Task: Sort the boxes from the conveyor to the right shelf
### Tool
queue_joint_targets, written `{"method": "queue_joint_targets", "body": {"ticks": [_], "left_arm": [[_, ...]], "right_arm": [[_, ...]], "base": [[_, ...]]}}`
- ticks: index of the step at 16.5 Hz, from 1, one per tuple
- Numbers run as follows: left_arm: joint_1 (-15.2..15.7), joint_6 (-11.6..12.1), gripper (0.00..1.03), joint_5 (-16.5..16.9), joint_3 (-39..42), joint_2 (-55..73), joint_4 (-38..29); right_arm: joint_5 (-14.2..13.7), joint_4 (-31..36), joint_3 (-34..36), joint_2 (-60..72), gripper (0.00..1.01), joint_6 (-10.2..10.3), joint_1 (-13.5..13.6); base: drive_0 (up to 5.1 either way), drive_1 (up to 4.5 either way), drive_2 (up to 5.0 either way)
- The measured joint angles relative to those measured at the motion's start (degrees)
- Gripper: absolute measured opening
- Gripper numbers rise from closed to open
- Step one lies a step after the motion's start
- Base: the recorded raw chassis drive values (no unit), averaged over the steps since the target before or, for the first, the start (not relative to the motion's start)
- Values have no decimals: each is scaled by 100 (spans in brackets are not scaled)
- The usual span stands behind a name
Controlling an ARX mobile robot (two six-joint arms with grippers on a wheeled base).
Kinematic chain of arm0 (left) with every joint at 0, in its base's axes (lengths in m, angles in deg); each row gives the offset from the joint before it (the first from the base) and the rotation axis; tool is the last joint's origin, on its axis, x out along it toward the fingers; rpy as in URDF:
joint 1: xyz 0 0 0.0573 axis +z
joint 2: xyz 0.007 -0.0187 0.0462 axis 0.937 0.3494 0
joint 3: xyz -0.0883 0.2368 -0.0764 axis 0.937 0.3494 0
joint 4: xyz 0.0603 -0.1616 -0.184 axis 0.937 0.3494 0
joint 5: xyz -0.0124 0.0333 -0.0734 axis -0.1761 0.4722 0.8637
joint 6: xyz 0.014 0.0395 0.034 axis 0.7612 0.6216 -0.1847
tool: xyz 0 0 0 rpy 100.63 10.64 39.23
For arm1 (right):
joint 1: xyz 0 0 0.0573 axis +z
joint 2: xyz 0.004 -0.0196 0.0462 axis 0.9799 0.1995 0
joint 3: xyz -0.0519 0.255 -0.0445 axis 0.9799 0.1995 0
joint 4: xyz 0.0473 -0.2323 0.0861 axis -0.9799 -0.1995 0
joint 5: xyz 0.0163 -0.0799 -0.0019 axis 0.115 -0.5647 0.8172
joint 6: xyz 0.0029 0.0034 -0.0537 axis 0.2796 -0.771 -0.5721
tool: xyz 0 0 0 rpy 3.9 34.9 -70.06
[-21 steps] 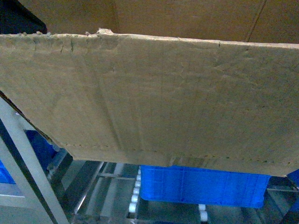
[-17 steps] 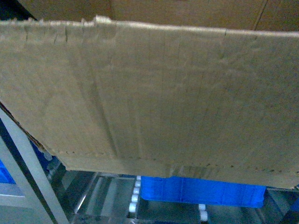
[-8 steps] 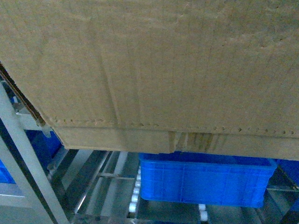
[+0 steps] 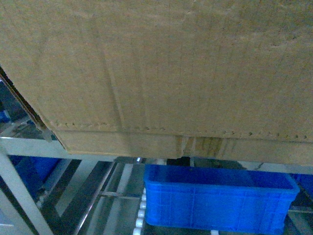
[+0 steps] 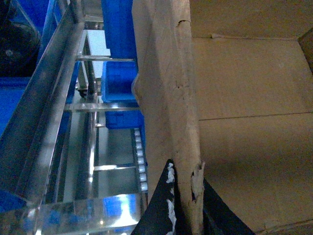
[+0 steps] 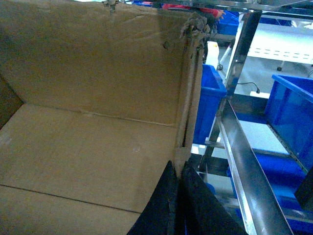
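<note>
A big brown cardboard box (image 4: 161,68) is held up high and fills most of the head view. A dotted line and a strip of clear tape can be seen along its bottom edge. The box is gripped on two sides. In the left wrist view, the left gripper (image 5: 188,205) is clamped on the torn top edge of one box wall, with one dark finger (image 5: 159,205) outside the wall and the other inside. In the right wrist view, the right gripper (image 6: 178,200) is clamped on the opposite wall, near a ragged corner, with its dark fingers (image 6: 200,205) pressed close on either side of the cardboard. The inside of the box can be seen in both wrist views, and nothing can be made out in it. Under and behind the box, the shelf (image 4: 93,191) is seen, with silver metal rails and rows of small white wheels. A blue bin (image 4: 215,198) is seen on the shelf, just below the bottom of the box. More blue bins (image 6: 291,107) are seen beside the shelf rails in the right wrist view. The box is not touching the shelf rollers in any view.
</note>
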Motion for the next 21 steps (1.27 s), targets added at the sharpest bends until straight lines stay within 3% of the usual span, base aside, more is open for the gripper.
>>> {"method": "queue_joint_targets", "body": {"ticks": [9, 15, 21], "left_arm": [[0, -26, 2, 35, -4, 39, 26], [-101, -61, 2, -2, -378, 415, 494], [-426, -105, 2, -153, -640, 833, 334]], "right_arm": [[-20, -20, 0, 15, 2, -9, -2], [70, -376, -140, 315, 2, -4, -52], [227, -229, -203, 595, 2, 35, -426]], "base": [[0, 40, -40], [0, 0, 0], [0, 0, 0]]}}
